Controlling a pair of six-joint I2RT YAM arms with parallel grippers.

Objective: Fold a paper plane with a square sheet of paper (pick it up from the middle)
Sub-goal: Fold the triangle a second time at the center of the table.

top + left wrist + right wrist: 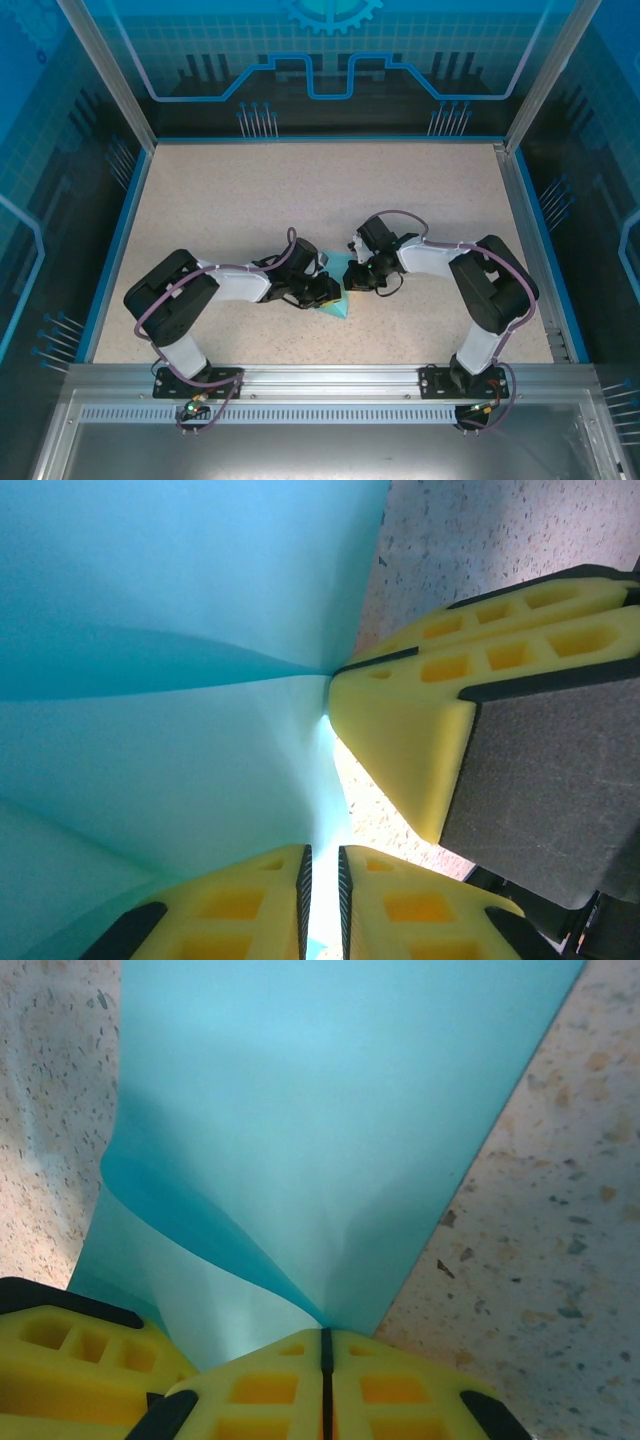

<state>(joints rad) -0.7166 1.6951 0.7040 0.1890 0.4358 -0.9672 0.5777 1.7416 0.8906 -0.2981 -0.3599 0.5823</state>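
You're working in a robotics lab cell. A speckled counter point(300, 200) sits boxed in by aluminium frame posts point(108, 70) and clear panels point(330, 60) printed with blue circuit lines and a gear. A slotted metal rail point(330, 385) along the near edge carries the bolted-down left arm point(235, 283) and right arm point(440, 258).

Your top camera looks down from behind, arm bases point(200, 380) along the lower frame; both wrist cameras hover very close — all three share the square sheet of paper point(342, 305).
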